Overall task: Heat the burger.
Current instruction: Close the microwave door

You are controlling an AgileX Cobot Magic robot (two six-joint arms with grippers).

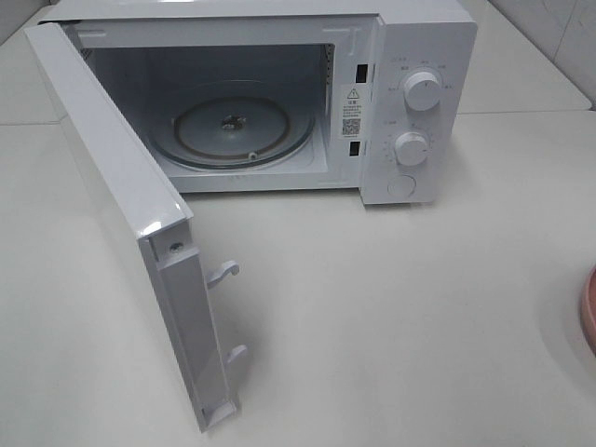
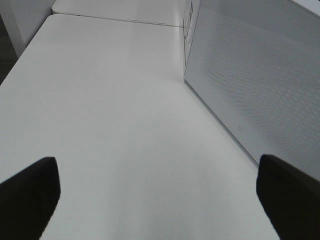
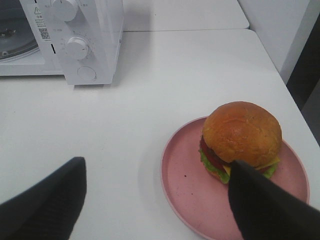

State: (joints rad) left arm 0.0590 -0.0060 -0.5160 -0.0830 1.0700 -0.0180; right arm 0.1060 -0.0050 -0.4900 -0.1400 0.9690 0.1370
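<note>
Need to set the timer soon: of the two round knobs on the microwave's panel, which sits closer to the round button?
The lower knob sits just above the round button; the upper knob is farther up the microwave's panel.

pink plate (image 1: 589, 312) just a sliver at exterior high view's right edge, burger (image 3: 241, 141) out of that view, its near side partly behind right fingers (image 3: 265, 207), microwave (image 1: 410, 102) dial labels too small to read, fingers cut off by wrist views' edges
</note>
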